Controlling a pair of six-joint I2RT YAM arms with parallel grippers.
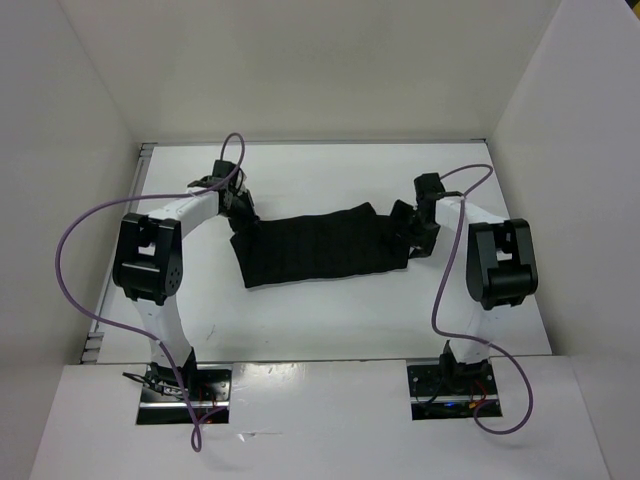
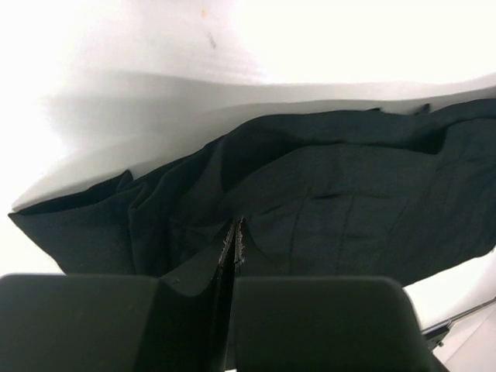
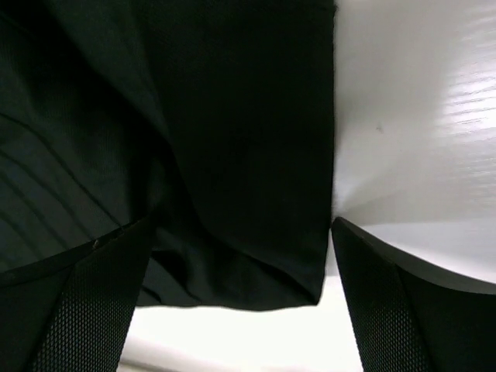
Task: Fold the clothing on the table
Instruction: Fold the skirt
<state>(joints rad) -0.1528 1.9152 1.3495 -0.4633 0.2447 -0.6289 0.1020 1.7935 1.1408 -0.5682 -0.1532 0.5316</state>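
The black clothing (image 1: pixel 315 245) lies stretched left to right across the middle of the white table (image 1: pixel 330 320). My left gripper (image 1: pixel 240 210) is at its left end. In the left wrist view that gripper (image 2: pixel 235 229) is shut, pinching a raised fold of the clothing (image 2: pixel 349 209). My right gripper (image 1: pixel 412 238) hovers at the right end. In the right wrist view it (image 3: pixel 239 225) stands wide open, and the corner of the clothing (image 3: pixel 232 155) lies flat between its fingers on the table (image 3: pixel 411 116), not gripped.
White walls (image 1: pixel 300 60) enclose the table on three sides. Purple cables (image 1: pixel 75 225) loop from both arms. The bulky elbow of the left arm (image 1: pixel 150 258) and that of the right arm (image 1: pixel 500 262) stand beside the cloth's ends.
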